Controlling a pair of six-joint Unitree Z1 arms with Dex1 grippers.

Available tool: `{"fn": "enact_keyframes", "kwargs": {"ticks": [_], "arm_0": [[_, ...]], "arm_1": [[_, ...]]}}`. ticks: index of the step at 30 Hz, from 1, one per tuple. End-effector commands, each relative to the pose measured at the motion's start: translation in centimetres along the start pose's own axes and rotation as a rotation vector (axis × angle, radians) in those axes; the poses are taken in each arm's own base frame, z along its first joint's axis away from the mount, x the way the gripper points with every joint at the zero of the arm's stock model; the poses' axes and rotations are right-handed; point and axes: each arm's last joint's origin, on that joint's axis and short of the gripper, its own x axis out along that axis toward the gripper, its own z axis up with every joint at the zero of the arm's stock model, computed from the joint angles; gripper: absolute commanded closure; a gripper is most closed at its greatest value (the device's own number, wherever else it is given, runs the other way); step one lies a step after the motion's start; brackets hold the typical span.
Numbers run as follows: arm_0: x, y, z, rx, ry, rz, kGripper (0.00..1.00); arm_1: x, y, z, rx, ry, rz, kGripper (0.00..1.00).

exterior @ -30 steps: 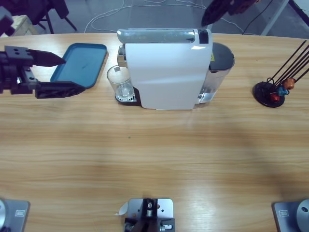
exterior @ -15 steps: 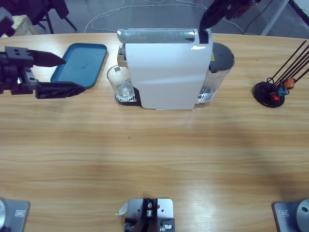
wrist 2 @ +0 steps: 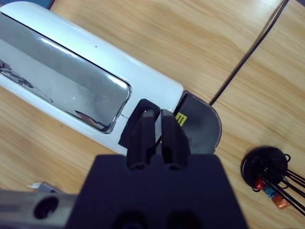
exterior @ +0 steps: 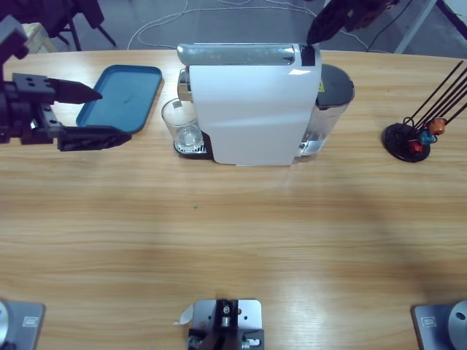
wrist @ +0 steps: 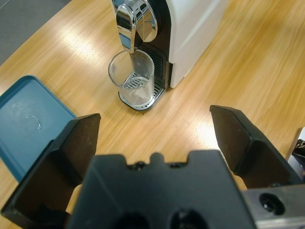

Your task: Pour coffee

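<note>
Glass waits under the spout of the white coffee machine [exterior: 252,102]

The glass [exterior: 180,124] sits against the machine. Left gripper [exterior: 93,113] hovers nearby, jaws wide apart; right gripper [wrist 2: 157,126], jaws together, points at the machine's top.

My left gripper [exterior: 93,113] hovers low at the table's left end, its jaws spread wide and pointing inward. My right gripper [exterior: 315,33] hangs at the far edge with both jaws pressed together, pointing down.

A white coffee machine [exterior: 252,106] with a chrome top stands at the table's far middle. An empty clear glass [exterior: 180,124] sits upright on the drip tray under the spout at its left end.
</note>
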Motion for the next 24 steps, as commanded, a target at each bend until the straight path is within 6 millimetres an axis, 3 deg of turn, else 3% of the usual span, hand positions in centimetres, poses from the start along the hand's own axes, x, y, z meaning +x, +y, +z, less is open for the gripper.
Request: {"fn": "enact_keyframes", "kwargs": {"ticks": [1,2,3,4,5,7,24], "arm_0": [[1.3,-0.1,-1.2,-0.011,0.051,-0.005,0.000],[1.2,-0.1,-1.0,-0.009,0.044,-0.003,0.000],[0.9,-0.1,-0.9,-0.006,0.034,-0.001,0.000],[0.6,-0.1,-0.7,-0.002,0.021,0.003,0.000],[0.4,-0.1,-0.5,0.000,0.011,0.005,0.000],[0.2,-0.1,-0.3,0.002,0.000,0.008,0.000],[-0.3,-0.5,-0.8,0.001,-0.006,-0.005,0.000]], "arm_1": [[1.1,0.6,-0.4,-0.051,0.043,-0.005,1.000],[-0.5,0.6,-0.1,-0.072,0.005,-0.001,0.797],[-3.0,0.8,0.2,-0.089,-0.050,0.008,0.062],[-5.0,0.8,0.1,-0.091,-0.086,0.007,0.000],[-6.9,0.8,-0.3,-0.091,-0.122,0.007,0.000],[-8.0,0.8,-1.2,-0.087,-0.123,0.009,0.000],[-7.0,1.0,-1.9,-0.054,-0.077,0.020,0.000]]}}
